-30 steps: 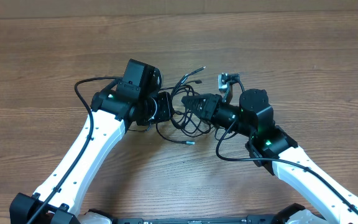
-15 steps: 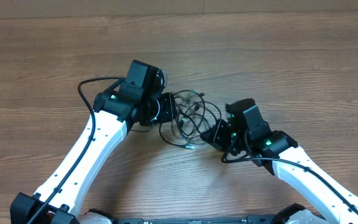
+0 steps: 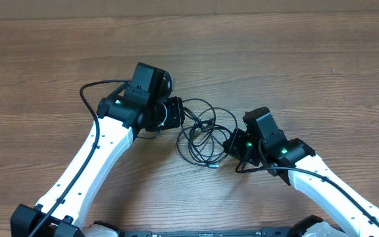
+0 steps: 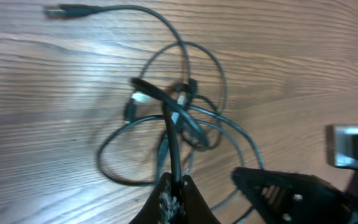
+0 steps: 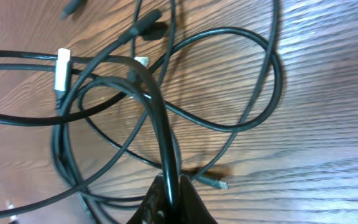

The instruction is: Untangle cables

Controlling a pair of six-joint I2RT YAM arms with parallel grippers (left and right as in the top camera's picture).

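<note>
The cables [image 3: 202, 128] are thin black cords lying in overlapping loops on the wooden table between my two grippers. My left gripper [image 3: 178, 113] sits at the tangle's left edge, shut on one cord [image 4: 169, 134] that rises from its fingertips [image 4: 174, 182] into the knot. At the tangle's right edge my right gripper [image 3: 231, 142] is shut on another black cord [image 5: 160, 118], which arches up from the jaws [image 5: 169, 182]. Silver-tipped plugs show at the loops' edges, one [image 5: 62, 68] on the left and one [image 5: 219, 183] beside the right jaws.
Bare wooden table [image 3: 295, 59] surrounds the tangle. A loose cord end with a plug [image 4: 61, 10] trails away at the far left in the left wrist view. The right gripper's black finger [image 4: 278, 190] shows there too, close to the cords.
The right gripper swung from the tangle's middle back toward the near right, dragging its cord. The bunched cords spread into wider loops. The left gripper stayed nearly in place.
</note>
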